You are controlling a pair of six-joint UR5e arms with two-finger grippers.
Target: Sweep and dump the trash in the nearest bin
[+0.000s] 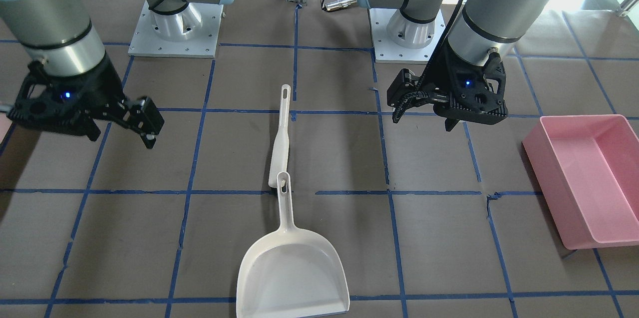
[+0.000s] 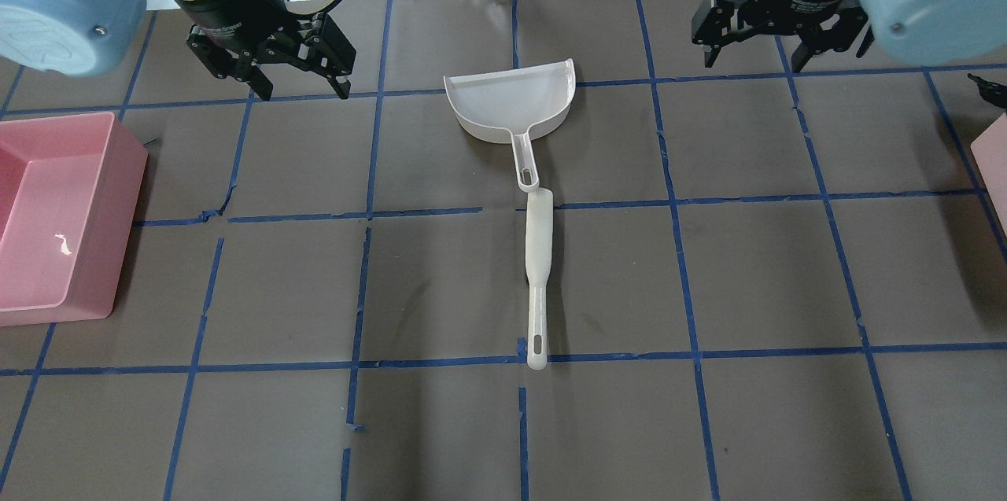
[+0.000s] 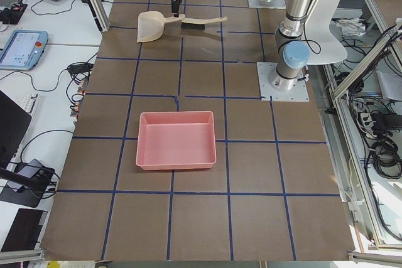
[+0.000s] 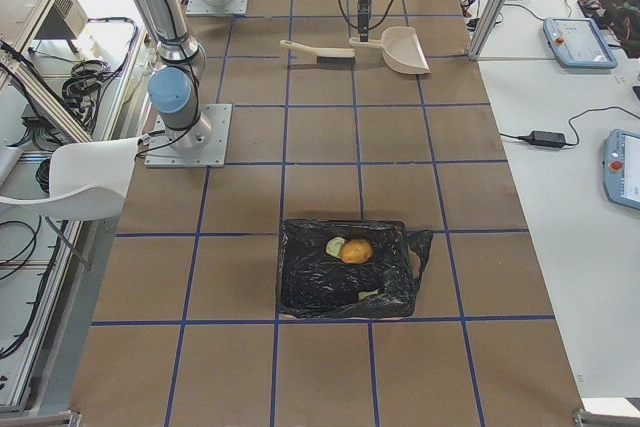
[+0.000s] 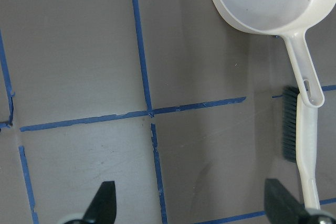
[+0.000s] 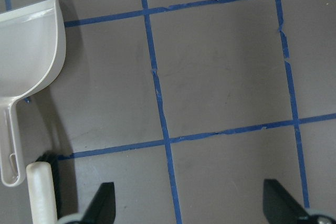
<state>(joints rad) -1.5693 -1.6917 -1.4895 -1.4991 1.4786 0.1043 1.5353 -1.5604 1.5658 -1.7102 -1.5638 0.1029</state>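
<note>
Seen from over the robot's shoulders, the left pincer (image 2: 301, 82) hung at ten o'clock from the tabletop's (image 2: 440, 281) middle and the right pincer (image 2: 754, 54) at two o'clock, both spread wide and holding nothing. The white dustpan (image 2: 507, 104) lay at twelve o'clock, its handle tip touching the brush (image 2: 539, 249), which stretched toward six. Far out at three o'clock, the trash (image 4: 357, 251), an orange-brown lump against a pale chunk, sat inside the black-lined bin (image 4: 290, 277).

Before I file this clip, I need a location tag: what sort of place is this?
Probably a robotics lab: arms bolted to base plates, a table gridded with blue tape, and teach pendants on side benches.
</note>
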